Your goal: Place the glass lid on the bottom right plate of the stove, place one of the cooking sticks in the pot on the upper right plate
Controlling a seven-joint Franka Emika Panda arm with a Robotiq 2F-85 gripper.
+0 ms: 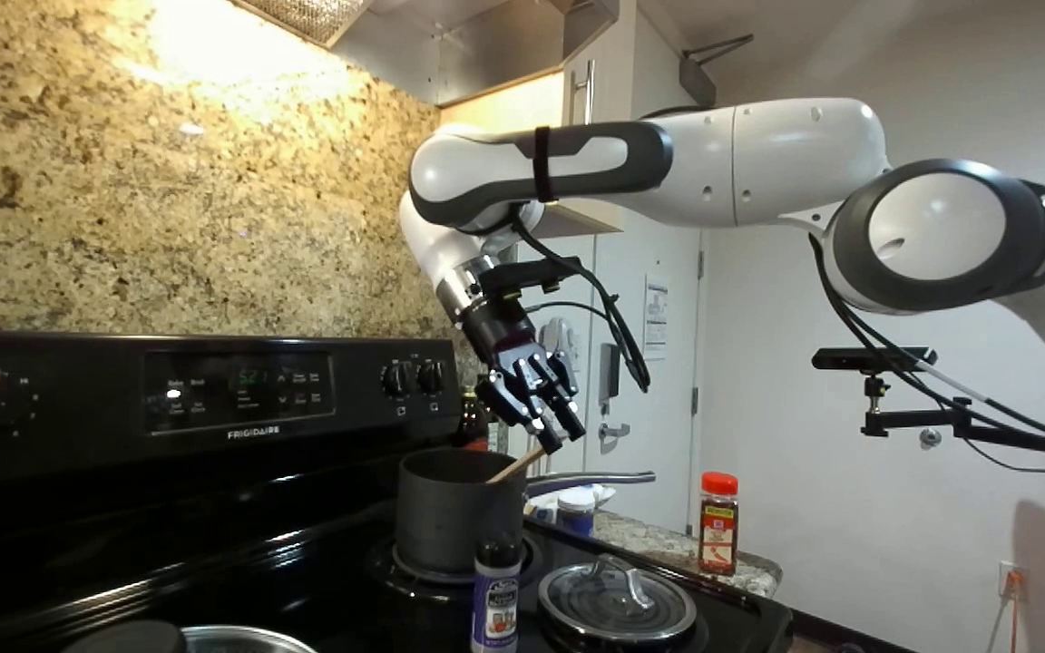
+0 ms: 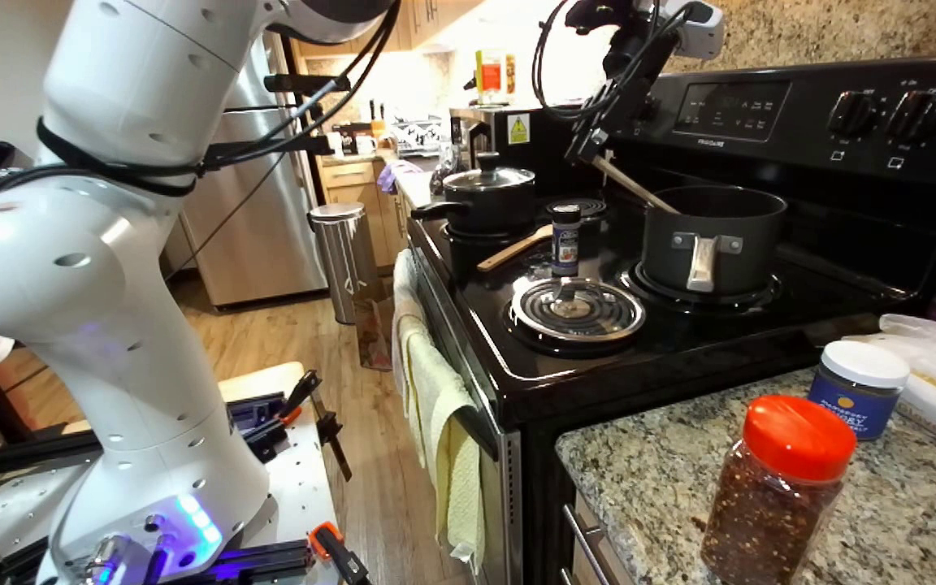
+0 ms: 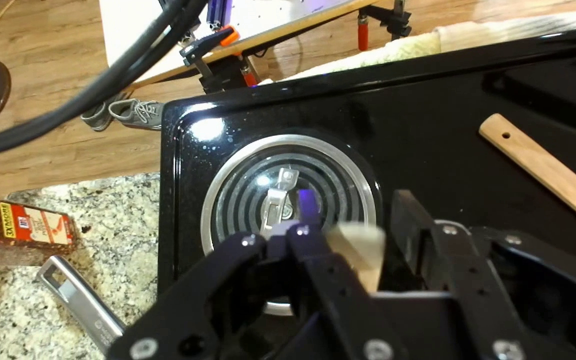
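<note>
The dark pot stands on the rear right burner in both exterior views (image 1: pixel 459 517) (image 2: pixel 716 244). The glass lid lies on the front right burner (image 1: pixel 618 599) (image 2: pixel 578 309) (image 3: pixel 318 172). A wooden cooking stick (image 1: pixel 515 466) (image 2: pixel 634 185) leans over the pot's rim; its lower end is hidden inside. Its upper end (image 3: pixel 360 250) is between my fingers. My gripper (image 1: pixel 566 437) (image 2: pixel 586 150) (image 3: pixel 355 202) is open above the pot, with a gap between the stick and the finger on the right of the wrist view. Another wooden stick (image 2: pixel 517 249) (image 3: pixel 548 172) lies on the stove.
A small spice bottle (image 1: pixel 495 594) (image 2: pixel 565 242) stands on the stove near the lid. The pot's handle (image 1: pixel 600 481) (image 3: pixel 83 305) sticks out over the counter. A red-capped jar (image 1: pixel 718 531) (image 2: pixel 777 496) stands on the counter. A lidded pot (image 2: pixel 488 199) sits on another burner.
</note>
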